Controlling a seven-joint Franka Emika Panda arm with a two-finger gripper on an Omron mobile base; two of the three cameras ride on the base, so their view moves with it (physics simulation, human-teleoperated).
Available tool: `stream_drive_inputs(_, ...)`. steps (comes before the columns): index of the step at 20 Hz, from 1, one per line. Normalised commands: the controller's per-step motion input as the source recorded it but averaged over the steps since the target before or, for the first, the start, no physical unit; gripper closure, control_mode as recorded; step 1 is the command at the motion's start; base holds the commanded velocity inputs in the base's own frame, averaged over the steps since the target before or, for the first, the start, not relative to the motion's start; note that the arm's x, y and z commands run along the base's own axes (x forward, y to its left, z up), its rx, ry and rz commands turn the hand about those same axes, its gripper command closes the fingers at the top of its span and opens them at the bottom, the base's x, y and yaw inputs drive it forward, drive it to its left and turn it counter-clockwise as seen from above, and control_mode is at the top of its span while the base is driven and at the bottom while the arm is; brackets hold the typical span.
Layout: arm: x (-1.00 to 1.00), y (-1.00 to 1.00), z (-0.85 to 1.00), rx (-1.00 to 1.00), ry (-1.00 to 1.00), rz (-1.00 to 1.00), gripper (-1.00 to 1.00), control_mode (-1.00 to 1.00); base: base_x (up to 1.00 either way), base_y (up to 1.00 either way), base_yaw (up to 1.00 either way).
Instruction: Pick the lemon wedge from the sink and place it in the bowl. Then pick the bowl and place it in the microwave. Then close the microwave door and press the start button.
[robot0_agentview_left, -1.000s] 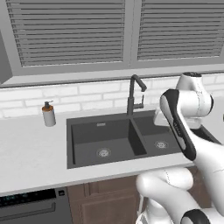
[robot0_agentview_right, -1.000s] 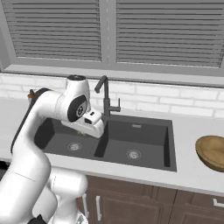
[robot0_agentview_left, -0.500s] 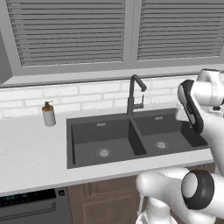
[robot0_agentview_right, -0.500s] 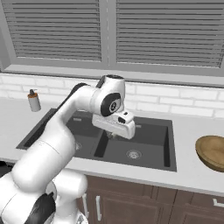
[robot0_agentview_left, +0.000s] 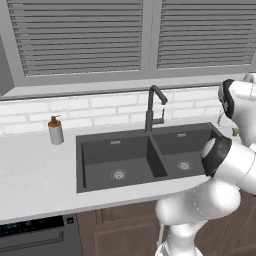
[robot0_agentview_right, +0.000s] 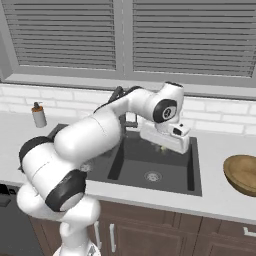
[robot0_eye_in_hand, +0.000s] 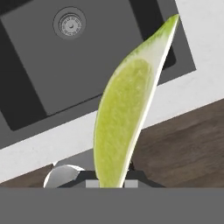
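Hand view, nearest: wedge (robot0_eye_in_hand: 124, 118) stands up from between the finger tips, its base pinched at the bottom of the view, point tilted toward the upper right. Pale green flesh, a thin greener rind along one edge. Jaws nearly closed, clamped on the wedge's lower end; the tips themselves show on either side of it.

Behind the wedge in that view: a strip of pale counter (robot0_eye_in_hand: 39, 144), brown wooden floor (robot0_eye_in_hand: 183, 144) below it, and a dark sink (robot0_eye_in_hand: 87, 57) basin with its round steel drain (robot0_eye_in_hand: 69, 23).

Right base view: gripper (robot0_agentview_right: 162, 148) hangs off the arm's white hand above the sink's (robot0_agentview_right: 150, 160) right basin, near the back right part, clear of the basin floor. A small yellow-green speck under the hand is the wedge (robot0_agentview_right: 162, 148). Drain (robot0_agentview_right: 152, 176) lies below and toward the front.

Bowl (robot0_agentview_right: 243, 173) sits on the counter (robot0_agentview_right: 215, 200) to the right of the sink, well apart from the gripper, cut by the picture edge. Its inside cannot be judged from here.

Left base view: sink (robot0_agentview_left: 130, 157) with two basins, faucet (robot0_agentview_left: 153, 106) at the divider's back edge. The arm's wrist is at the right edge, a fleck of yellow-green beside it.

Farther back: soap bottle (robot0_agentview_left: 55, 130) on the counter left of the sink, near the white tile wall (robot0_agentview_left: 100, 107). Grey slatted blinds (robot0_agentview_left: 80, 35) above the sill.
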Motion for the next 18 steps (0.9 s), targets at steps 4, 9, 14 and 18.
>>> stream_drive_inputs(4, 0.58, -0.95, 0.00, 0.12, 0.07, 0.00, 1.00, -1.00, 0.00, 0.00, 0.00)
stream_drive_inputs(9, 0.50, -0.84, 0.00, 0.11, 0.10, 0.00, 1.00, -1.00, 0.00, 0.00, 0.00)
stream_drive_inputs(14, 0.30, -0.78, 0.00, 0.10, 0.10, 0.00, 1.00, -1.00, 0.00, 0.00, 0.00)
stream_drive_inputs(18, 0.03, -0.57, 0.00, 0.03, 0.00, -0.11, 1.00, -1.00, 0.00, 0.00, 0.00)
